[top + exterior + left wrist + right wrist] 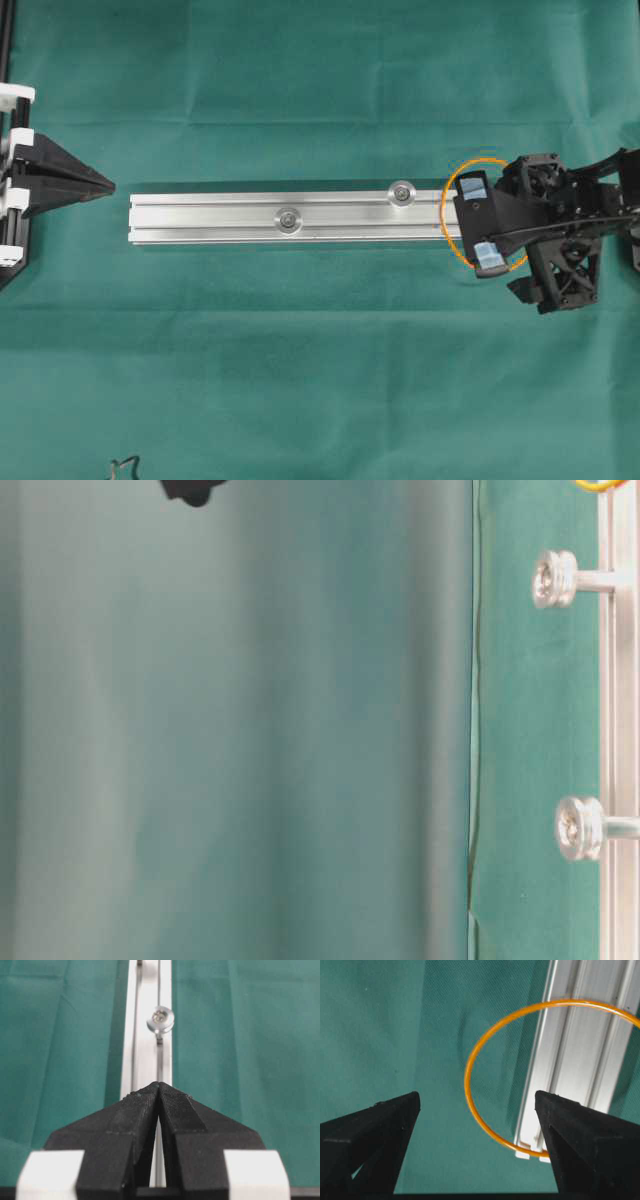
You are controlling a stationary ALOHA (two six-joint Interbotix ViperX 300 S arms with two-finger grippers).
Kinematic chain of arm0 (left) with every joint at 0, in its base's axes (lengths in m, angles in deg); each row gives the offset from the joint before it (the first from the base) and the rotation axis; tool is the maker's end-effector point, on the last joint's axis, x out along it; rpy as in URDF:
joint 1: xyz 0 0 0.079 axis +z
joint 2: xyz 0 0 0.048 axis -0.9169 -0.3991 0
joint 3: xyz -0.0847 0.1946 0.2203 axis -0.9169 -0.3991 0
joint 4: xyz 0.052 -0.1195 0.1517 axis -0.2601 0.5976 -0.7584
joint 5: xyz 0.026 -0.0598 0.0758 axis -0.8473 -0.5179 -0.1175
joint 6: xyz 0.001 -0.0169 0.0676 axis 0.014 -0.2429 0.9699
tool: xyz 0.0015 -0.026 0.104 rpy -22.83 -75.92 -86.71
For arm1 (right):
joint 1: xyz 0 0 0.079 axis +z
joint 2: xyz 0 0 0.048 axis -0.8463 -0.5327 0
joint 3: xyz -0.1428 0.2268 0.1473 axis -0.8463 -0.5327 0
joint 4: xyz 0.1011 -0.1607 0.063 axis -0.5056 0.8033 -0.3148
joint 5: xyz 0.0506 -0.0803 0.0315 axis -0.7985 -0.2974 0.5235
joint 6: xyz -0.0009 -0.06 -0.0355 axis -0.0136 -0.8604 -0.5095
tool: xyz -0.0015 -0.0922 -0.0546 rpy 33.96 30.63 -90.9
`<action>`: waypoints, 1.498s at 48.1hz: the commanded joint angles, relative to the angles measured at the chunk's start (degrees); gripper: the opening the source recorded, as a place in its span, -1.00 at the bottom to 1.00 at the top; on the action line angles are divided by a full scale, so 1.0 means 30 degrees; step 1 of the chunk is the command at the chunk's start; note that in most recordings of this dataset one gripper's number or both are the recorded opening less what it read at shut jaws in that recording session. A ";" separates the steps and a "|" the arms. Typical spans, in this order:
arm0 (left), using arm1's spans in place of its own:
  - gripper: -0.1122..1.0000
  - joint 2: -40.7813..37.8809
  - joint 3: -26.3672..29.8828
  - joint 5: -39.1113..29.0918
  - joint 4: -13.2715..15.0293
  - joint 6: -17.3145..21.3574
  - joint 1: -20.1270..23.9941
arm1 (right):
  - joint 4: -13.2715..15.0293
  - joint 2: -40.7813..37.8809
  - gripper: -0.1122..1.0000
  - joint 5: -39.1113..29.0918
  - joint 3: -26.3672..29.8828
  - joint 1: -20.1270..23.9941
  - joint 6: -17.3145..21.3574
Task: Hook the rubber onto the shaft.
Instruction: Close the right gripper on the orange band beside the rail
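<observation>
The rubber (452, 190) is a thin orange closed loop. Expect it to be very light, soft and elastic, with no stiffness of its own; it should stretch readily and may snap back or roll off smooth fingers if pinched loosely. The best hold is probably on the free arc lying on the cloth, clear of the rail, so one finger can pass inside the loop.

In the overhead view the rubber lies at centre right of the frame, draped over the right end of the rail (290, 217), part on metal and part on the green tabletop (300, 380). In the right wrist view its arc crosses the rail end at lower right.

The right end effector (478, 222) stands directly over the loop with its fingers wide apart, holding nothing; whether a fingertip touches the rubber cannot be told from these views. The nearer shaft (402, 192) sits just left of the loop, the second shaft (288, 219) further left.

The left end effector (159, 1091), at far left in the overhead view, has its fingers together and holds nothing.
</observation>
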 commanded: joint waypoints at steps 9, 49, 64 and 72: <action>-0.80 -0.0176 0.0498 0.0146 -0.0029 -0.0029 0.0059 | -0.0381 -0.0850 0.92 0.1201 0.0000 0.0410 -0.0029; -0.80 -0.0176 0.0498 0.0000 -0.0029 0.0000 0.0059 | -0.1084 -0.2695 0.92 0.3984 -0.1611 0.0996 0.3135; -0.80 -0.0176 0.0469 0.0000 -0.0059 0.0000 0.0029 | -0.1025 -0.2695 0.90 0.4072 -0.1611 0.0996 0.3135; -0.80 -0.0176 0.0498 0.0000 -0.0029 0.0000 0.0059 | -0.0996 -0.2695 0.75 0.4277 -0.1582 0.0996 0.3164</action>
